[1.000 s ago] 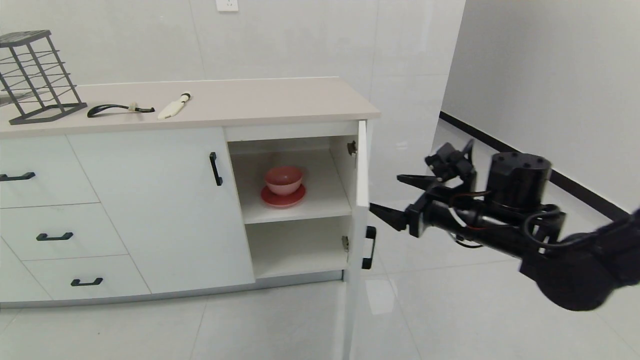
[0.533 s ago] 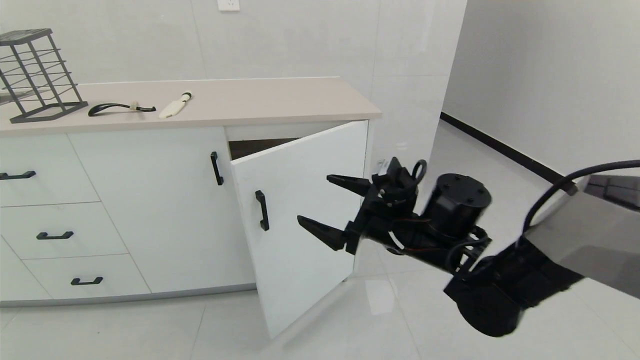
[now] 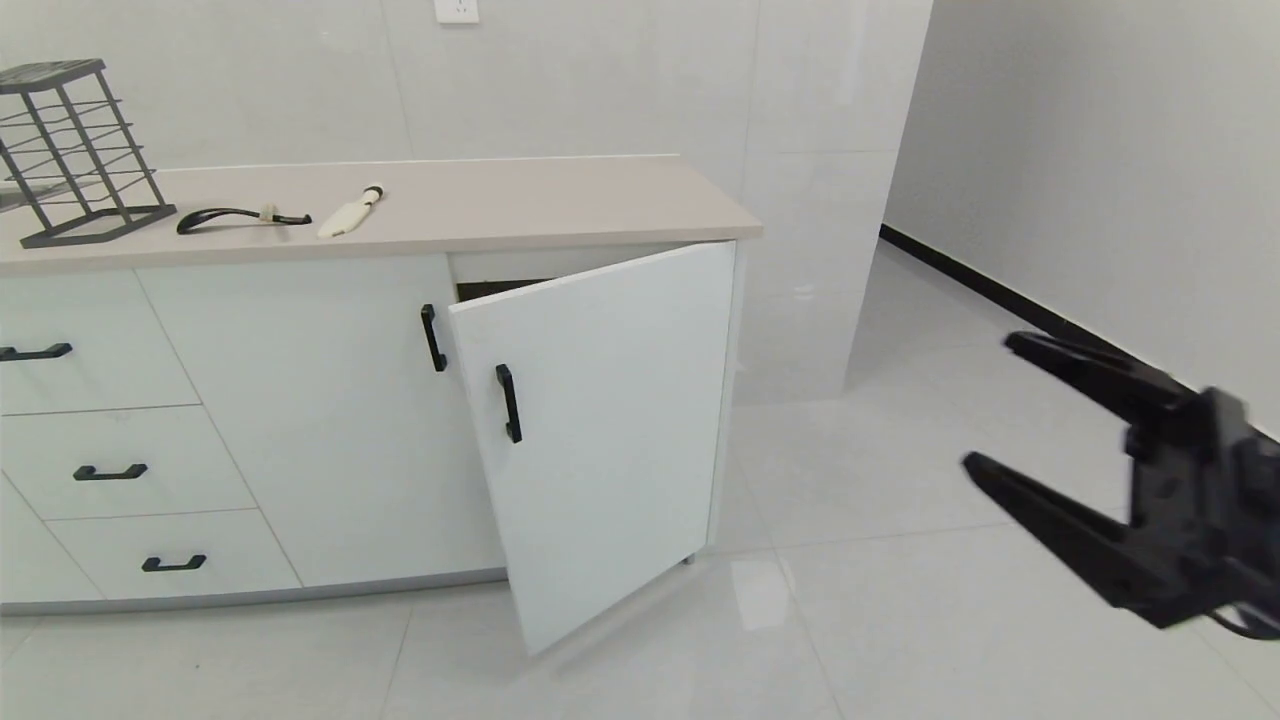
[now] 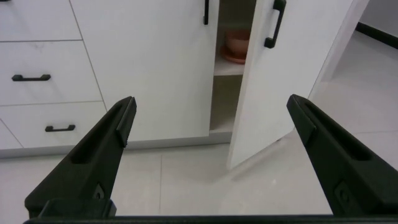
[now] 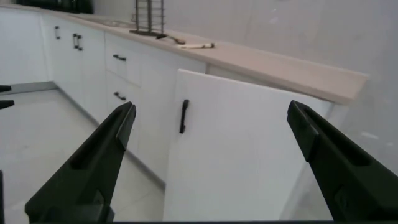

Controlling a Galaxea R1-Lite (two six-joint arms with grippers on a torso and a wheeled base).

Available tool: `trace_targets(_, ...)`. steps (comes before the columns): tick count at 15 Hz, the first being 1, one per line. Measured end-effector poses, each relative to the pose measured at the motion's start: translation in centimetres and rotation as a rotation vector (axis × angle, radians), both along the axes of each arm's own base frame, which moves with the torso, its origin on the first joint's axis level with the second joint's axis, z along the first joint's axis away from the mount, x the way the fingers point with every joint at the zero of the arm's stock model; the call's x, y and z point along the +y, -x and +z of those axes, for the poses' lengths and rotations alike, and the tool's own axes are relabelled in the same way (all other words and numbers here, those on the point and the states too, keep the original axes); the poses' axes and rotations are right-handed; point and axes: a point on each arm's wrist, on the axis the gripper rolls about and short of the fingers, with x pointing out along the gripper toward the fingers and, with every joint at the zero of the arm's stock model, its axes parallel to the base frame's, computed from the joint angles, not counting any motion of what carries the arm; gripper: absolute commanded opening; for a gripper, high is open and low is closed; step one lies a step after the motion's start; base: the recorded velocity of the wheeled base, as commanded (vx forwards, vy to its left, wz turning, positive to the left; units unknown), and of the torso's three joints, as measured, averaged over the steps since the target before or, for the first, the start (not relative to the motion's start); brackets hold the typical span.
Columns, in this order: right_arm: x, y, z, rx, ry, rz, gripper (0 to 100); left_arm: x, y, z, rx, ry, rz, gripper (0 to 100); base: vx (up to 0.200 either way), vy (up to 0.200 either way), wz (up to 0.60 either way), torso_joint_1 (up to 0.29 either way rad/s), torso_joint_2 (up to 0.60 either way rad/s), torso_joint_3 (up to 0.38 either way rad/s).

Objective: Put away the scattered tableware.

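On the beige bench [image 3: 520, 200], a black curved ladle [image 3: 238, 216] and a cream-white utensil [image 3: 348, 213] lay side by side near a dark wire rack [image 3: 80, 150]. Behind the half-open white cabinet door [image 3: 610, 430], a pink bowl [image 4: 238, 42] sat on a red plate [image 4: 234, 58] on a shelf. Both the right gripper [image 3: 990, 403] and the left gripper [image 4: 211, 102] were spread wide, holding nothing.

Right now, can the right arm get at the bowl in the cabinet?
Probably not: the door hangs mostly shut in front of the bowl, and the open right gripper is off on the hinge side.
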Motion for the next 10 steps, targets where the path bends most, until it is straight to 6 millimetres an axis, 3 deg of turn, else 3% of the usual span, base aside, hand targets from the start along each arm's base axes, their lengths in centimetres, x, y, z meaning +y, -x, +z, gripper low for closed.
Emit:
trace_targets(2,-3.4,3.9,0.7,-0.077,-0.025,-0.140,100,0.0,0.0,0.0,0.000,0.001,0.000,100,0.000,0.000,0.00,0.000,0.00,0.000)
trace_targets(5,-5.9,9.8,0.2,-0.202,-0.033,-0.304,100,0.0,0.0,0.0,0.000,0.001,0.000,100,0.000,0.000,0.00,0.000,0.00,0.000)
trace_targets(7,-6.4,13.1,-1.5,-0.226,-0.022,-0.366,100,0.0,0.0,0.0,0.000,0.001,0.000,100,0.000,0.000,0.00,0.000,0.00,0.000)
trace_targets(10,-6.6,15.7,-5.9,-0.088,0.029,-0.426,100,0.0,0.0,0.0,-0.001,0.008,0.003,100,0.000,0.000,0.00,0.000,0.00,0.000)
